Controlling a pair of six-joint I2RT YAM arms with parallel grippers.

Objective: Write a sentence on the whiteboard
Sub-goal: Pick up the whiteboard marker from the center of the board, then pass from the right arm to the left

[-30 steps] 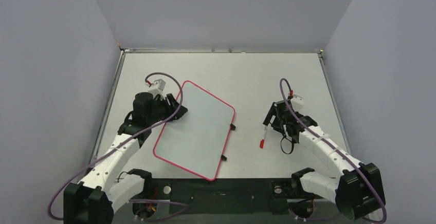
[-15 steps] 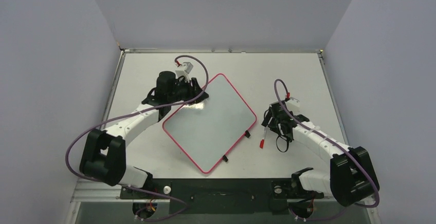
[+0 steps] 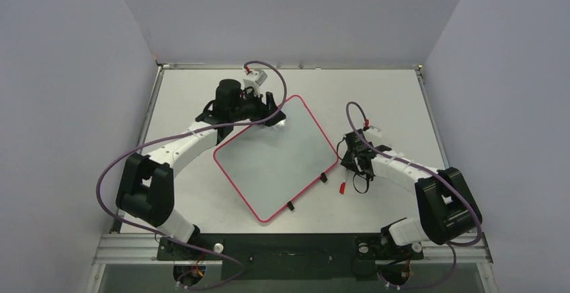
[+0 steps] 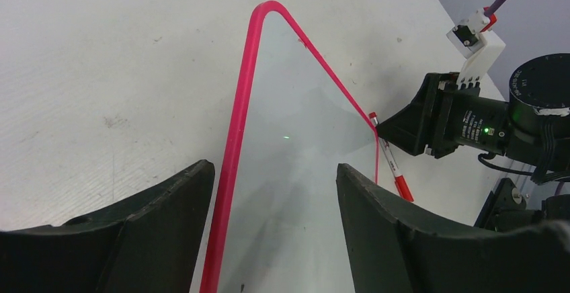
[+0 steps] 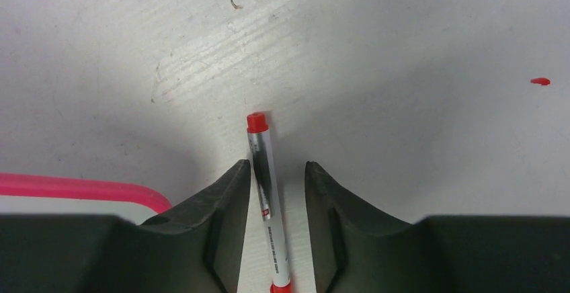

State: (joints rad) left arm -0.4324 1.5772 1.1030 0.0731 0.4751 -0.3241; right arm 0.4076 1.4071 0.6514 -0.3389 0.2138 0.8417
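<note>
The whiteboard lies flat mid-table, turned like a diamond, with a pink border and two black clips on its near-right edge. The sentence is out of view; the board's face looks plain white. My left gripper is at the board's far corner, open, its fingers straddling the pink edge without pinching it. A white marker with red ends lies on the table just right of the board. My right gripper is lowered over this marker, jaws narrow, a gap still showing beside the barrel.
A small red spot marks the table right of the marker. Grey walls close in the table on three sides, with a metal rail along the back edge. Purple cables loop over both arms.
The left arm swung toward the back, turning the board with it, then opened its jaws at the far corner. The right gripper lowered over the marker and narrowed its jaws.
</note>
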